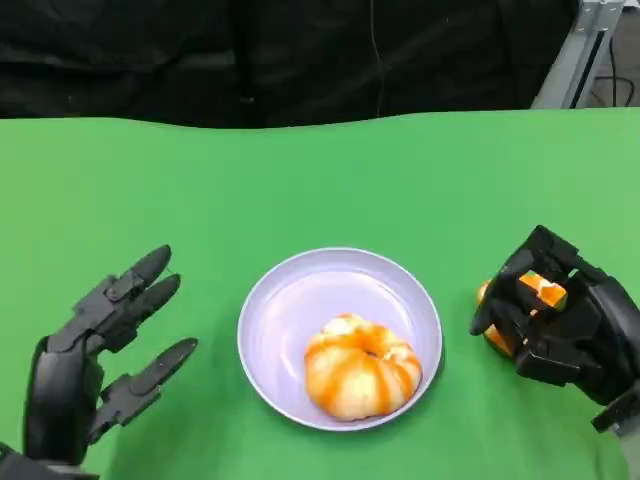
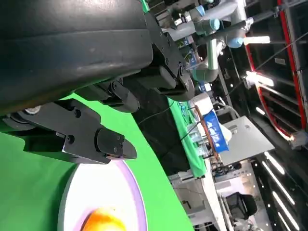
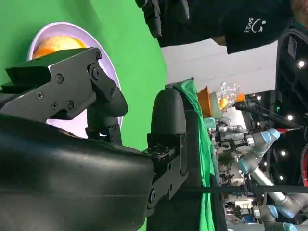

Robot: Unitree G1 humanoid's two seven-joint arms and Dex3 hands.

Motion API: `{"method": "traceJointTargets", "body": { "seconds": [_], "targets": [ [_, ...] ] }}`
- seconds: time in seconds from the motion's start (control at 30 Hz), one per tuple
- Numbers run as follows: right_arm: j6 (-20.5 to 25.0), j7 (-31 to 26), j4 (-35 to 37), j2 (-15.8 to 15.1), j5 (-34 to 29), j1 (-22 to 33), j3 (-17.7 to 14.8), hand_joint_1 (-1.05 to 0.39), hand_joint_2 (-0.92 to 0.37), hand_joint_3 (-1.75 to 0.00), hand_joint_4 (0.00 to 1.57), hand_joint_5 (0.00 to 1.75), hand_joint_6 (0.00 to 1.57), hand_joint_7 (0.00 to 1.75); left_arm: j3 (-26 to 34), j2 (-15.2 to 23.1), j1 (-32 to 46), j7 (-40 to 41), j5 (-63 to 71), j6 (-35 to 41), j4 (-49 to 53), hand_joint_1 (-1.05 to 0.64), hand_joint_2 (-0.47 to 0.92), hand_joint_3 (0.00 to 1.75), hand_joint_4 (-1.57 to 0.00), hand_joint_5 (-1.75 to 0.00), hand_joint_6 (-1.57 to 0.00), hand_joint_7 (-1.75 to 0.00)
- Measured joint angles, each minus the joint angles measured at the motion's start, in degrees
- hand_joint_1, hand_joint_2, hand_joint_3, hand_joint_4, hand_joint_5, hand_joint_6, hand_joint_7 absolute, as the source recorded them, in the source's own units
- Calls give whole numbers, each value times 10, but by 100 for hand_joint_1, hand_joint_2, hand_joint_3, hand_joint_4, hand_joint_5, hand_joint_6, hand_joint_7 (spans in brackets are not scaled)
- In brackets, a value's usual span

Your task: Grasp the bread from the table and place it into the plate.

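At about eight o'clock on the green table (image 1: 320, 180), the left hand (image 1: 105, 360) hovers with its fingers spread apart and nothing in them. At the middle sits the pale lilac plate (image 1: 300, 300), and a round glazed bun (image 1: 360, 365), orange with pale stripes and a dimple on top, already lies in its five-o'clock portion, touching the rim side. At roughly four o'clock, just beside the plate but apart from it, the right hand (image 1: 560, 320) is curled around a second orange piece of bread (image 1: 525, 300), most of it hidden by the fingers; whether it is lifted or resting on the cloth cannot be told. Judging by its look, this bread is light and soft, likely to dent under a hard squeeze, and its glossy crust may slip a little. The sound hold would be across its widest part, fingers on opposite sides and low, with gentle pressure. The free space for it lies in the plate's ten-o'clock half, away from the bun.
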Motion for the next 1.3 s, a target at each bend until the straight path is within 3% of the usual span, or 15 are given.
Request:
{"method": "traceJointTargets", "body": {
  "seconds": [0.17, 0.2, 0.27, 0.3, 0.37, 0.4, 0.47, 0.5, 0.63, 0.73, 1.03, 1.3],
  "targets": [
    [0, 0, 0, 0, 0, -1, -1, 13, -67, -111, 44, 175, 36, 159, 6, -3, 0, 0, 8, 3, 0, 10, 92, 26, -73, -3, -66, -3],
    [0, 0, 0, 0, 0, -1, -1, 13, -68, -111, 44, 175, 36, 158, 9, -4, 0, 0, 15, 6, 0, 10, 92, 28, -79, -5, -72, -6],
    [0, 0, 0, 0, 0, -1, -1, 12, -67, -110, 44, 175, 36, 158, 15, -4, 0, 1, 25, 7, 0, 7, 92, 36, -110, -17, -107, -14],
    [-1, 1, 1, 0, 0, -1, -2, 12, -67, -110, 44, 175, 36, 158, 17, -4, 0, 1, 25, 7, 1, 6, 92, 38, -118, -22, -117, -17],
    [-2, 2, 4, 0, 0, -2, -3, 12, -67, -110, 44, 175, 36, 158, 20, -4, -2, -1, 23, 5, 7, 5, 92, 39, -125, -25, -125, -20],
    [-2, 2, 4, 0, 0, -2, -3, 12, -67, -110, 43, 175, 36, 158, 21, -4, -2, -2, 21, 4, 12, 4, 92, 41, -120, -49, -127, -24],
    [-2, 3, 4, 0, 0, -3, -5, 13, -67, -110, 43, 175, 36, 158, 22, -5, -3, -12, 18, 4, 17, 3, 92, 42, -106, -82, -125, -31],
    [-2, 4, 4, 0, 0, -3, -5, 12, -67, -110, 44, 175, 36, 157, 22, -5, -3, -15, 18, 4, 18, 2, 92, 43, -98, -100, -118, -47],
    [-2, 9, 6, 0, 6, -5, -9, 11, -67, -110, 44, 175, 36, 157, 22, -6, -3, -18, 18, 1, 19, 0, 92, 44, -90, -121, -105, -74],
    [-2, 10, 6, 0, 6, -6, -10, 11, -67, -110, 44, 175, 37, 157, 23, -7, -3, -19, 18, 0, 19, -1, 92, 45, -87, -128, -98, -88],
    [-10, 9, 6, 0, 6, -6, -9, 13, -67, -111, 43, 175, 37, 157, 23, -11, -3, -38, 1, 0, 19, -3, 92, 48, -81, -143, -89, -107],
    [-11, 12, 9, 0, 6, -6, -12, 13, -67, -113, 44, 175, 37, 158, 22, -13, -3, -45, 0, 1, 7, -4, 92, 49, -79, -148, -86, -112]
  ]
}}
